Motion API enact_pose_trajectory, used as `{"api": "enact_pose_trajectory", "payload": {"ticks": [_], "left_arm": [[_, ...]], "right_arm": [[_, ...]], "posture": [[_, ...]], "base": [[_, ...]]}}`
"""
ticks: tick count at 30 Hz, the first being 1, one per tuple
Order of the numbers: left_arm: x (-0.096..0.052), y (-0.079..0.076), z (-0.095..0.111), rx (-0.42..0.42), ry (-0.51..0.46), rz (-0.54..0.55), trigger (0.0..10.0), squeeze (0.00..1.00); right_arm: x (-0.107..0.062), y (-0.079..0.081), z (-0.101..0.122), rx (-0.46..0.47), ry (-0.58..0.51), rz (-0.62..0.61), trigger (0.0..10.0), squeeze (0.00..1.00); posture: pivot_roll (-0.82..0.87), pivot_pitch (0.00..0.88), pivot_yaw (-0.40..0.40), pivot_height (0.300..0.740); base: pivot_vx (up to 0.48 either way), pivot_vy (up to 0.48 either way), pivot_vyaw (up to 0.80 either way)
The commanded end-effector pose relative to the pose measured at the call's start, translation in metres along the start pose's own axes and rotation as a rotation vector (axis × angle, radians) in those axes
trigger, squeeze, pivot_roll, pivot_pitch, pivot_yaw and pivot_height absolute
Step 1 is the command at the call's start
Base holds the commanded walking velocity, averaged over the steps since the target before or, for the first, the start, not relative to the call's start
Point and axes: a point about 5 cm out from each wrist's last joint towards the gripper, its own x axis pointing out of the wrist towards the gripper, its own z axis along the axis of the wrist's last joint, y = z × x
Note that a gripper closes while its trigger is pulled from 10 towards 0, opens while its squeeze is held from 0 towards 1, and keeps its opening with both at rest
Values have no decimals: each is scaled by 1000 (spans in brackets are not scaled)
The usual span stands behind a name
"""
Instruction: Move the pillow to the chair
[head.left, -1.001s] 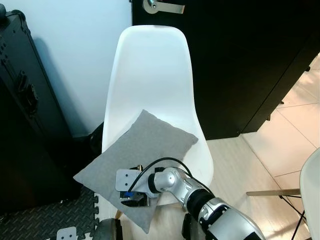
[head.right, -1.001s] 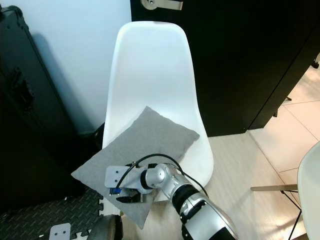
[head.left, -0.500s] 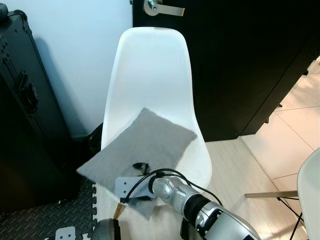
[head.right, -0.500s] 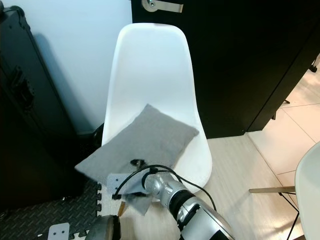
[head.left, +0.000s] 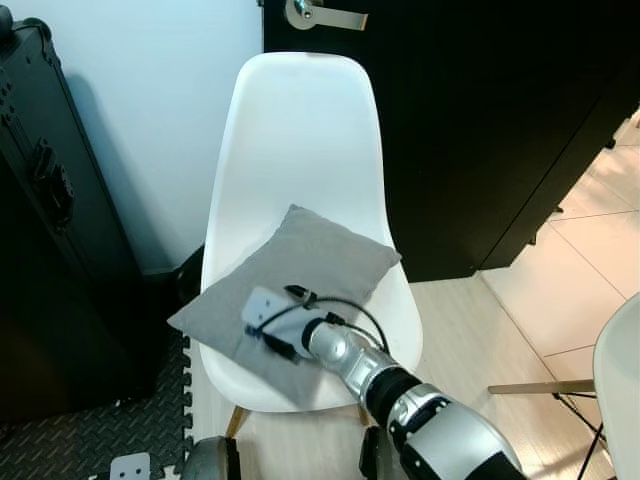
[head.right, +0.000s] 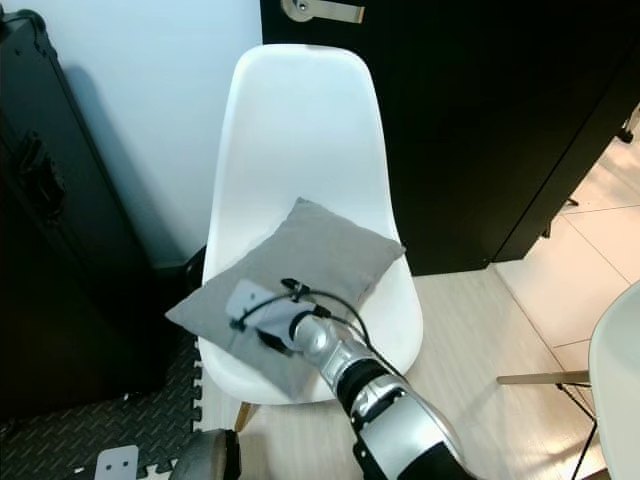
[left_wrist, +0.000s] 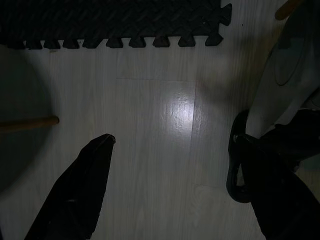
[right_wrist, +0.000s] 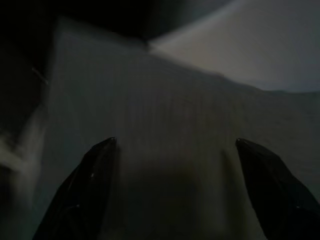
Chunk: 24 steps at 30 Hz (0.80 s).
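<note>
The gray pillow (head.left: 300, 275) is lying diagonally across the seat of the white chair (head.left: 295, 150), its long axis running from the seat's back right toward the front left edge, where one corner is overhanging. The right gripper (right_wrist: 172, 165) is resting over the pillow's front portion, fingers spread apart and gripping nothing. The left gripper (left_wrist: 175, 190) is hanging idle above the floor, fingers likewise apart.

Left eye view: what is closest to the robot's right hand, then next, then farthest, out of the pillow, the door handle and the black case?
1. The pillow: the right hand is right over it, on the seat of the white chair.
2. The black case: off to the robot's left, against the wall.
3. The door handle: farthest, up on the black door behind the chair back.
</note>
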Motion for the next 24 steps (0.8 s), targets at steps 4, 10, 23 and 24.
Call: {"api": "enact_pose_trajectory", "payload": {"ticks": [4, 10, 23, 24], "left_arm": [[-3, -9, -6, 15, 20, -26, 10000, 0], [-1, -8, 2, -13, -3, -1, 10000, 0], [7, 54, 18, -92, -51, 257, 10000, 0], [7, 54, 18, -92, -51, 257, 10000, 0]], "right_arm": [[6, 21, 16, 430, -133, 138, 10000, 0], [-1, 15, -3, 732, -139, 133, 10000, 0], [-21, 7, -54, 990, -54, -13, 10000, 0], [-21, 7, -54, 990, -54, -13, 10000, 0]], "posture": [[160, 104, -139, 575], [142, 100, -151, 580], [155, 90, -141, 649], [155, 90, -141, 649]], "base": [[0, 0, 0], [0, 0, 0], [0, 0, 0], [0, 0, 0]]}}
